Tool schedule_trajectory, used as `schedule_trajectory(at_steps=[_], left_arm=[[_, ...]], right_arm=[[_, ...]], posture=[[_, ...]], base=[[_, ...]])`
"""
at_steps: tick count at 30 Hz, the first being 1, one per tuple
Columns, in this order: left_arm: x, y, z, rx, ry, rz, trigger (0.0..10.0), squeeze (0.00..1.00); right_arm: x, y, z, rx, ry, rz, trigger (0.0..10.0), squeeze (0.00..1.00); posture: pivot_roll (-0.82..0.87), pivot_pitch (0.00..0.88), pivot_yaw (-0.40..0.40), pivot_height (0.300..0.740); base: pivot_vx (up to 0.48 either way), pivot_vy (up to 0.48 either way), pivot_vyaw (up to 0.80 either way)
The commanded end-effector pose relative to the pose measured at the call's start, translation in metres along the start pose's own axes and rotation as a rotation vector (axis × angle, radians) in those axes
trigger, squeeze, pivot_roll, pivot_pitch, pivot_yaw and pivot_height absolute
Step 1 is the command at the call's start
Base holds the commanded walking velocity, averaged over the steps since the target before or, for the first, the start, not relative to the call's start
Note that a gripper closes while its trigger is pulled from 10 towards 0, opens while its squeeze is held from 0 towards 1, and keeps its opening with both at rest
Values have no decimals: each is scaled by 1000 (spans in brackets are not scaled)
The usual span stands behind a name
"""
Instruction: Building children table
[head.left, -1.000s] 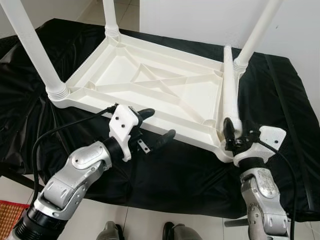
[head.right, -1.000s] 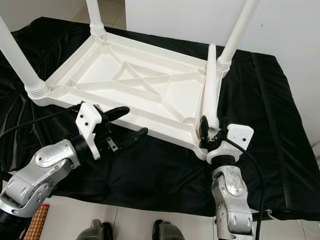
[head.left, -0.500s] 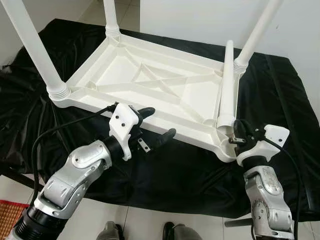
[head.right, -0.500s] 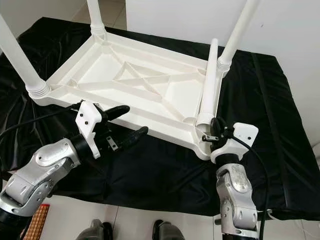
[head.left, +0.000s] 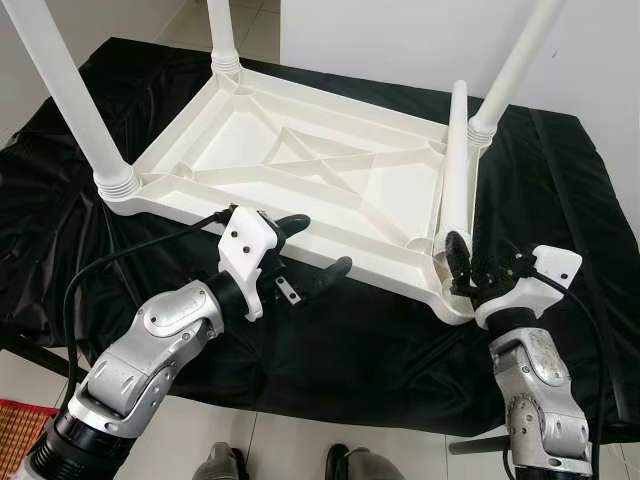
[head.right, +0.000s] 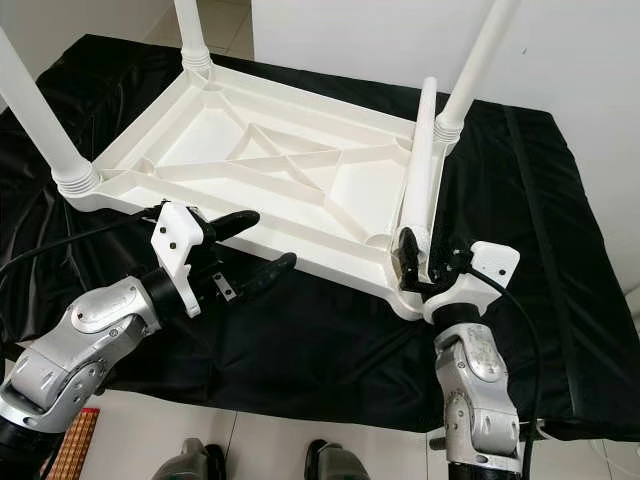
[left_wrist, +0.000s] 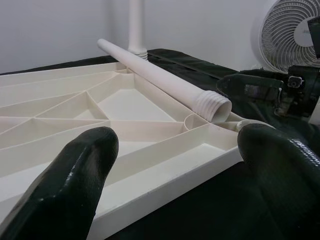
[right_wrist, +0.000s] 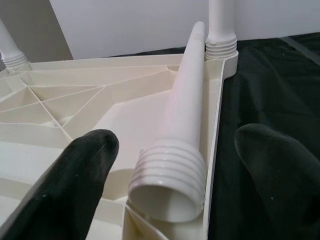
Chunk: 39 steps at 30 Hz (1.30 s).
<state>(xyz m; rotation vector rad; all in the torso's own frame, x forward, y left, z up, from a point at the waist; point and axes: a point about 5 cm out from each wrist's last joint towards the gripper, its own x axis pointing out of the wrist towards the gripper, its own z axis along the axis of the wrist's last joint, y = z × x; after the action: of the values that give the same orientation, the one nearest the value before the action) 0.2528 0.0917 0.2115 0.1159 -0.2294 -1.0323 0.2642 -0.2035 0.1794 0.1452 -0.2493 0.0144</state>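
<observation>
Three white plastic legs (head.left: 62, 95) already standing in the corners of the upturned white ribbed plastic tabletop (head.left: 300, 175) on the black cloth (head.left: 330, 350), so only the fourth, a loose white tube with a threaded end (head.left: 457, 165), left to fit. Lying along the tabletop's short edge, threaded mouth toward the right gripper (right_wrist: 175, 165), fingers apart on either side of it and not clamped (next move, by the look of it: close, lift upright, seat in the near right socket). Left gripper (head.left: 305, 250) spread open too, poised beside the tabletop's near long edge.
</observation>
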Motion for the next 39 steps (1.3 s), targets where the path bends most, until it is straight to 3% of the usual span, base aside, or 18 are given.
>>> schedule_trajectory(at_steps=[1,4,5,12,18,28,39], left_arm=[[0,-7,1,3,-2,-112,10000,0],[0,-7,1,3,-1,-114,10000,0],[0,-7,1,4,-1,-114,10000,0],[1,-7,1,6,0,-117,10000,0],[0,-6,2,8,2,-119,10000,0],[0,-6,3,12,-1,-113,10000,0],[0,-5,3,14,-2,-112,10000,0]], right_arm=[[3,-4,-2,0,31,-13,10000,1000],[8,-3,-2,-14,49,-13,10000,1000],[12,-2,-2,-26,66,-6,10000,0],[33,0,-1,-35,125,-19,10000,0],[60,14,-4,-33,199,-36,10000,0],[76,26,-8,-12,271,-92,10000,0],[80,22,-14,-20,319,-233,10000,0]], posture=[[25,176,-43,740],[24,176,-38,740],[24,176,-38,740],[24,176,-38,740],[33,175,-31,740],[38,171,-37,740],[38,170,-38,740]], base=[[0,0,0],[0,0,0],[0,0,0],[0,0,0],[0,0,0],[0,0,0],[0,0,0]])
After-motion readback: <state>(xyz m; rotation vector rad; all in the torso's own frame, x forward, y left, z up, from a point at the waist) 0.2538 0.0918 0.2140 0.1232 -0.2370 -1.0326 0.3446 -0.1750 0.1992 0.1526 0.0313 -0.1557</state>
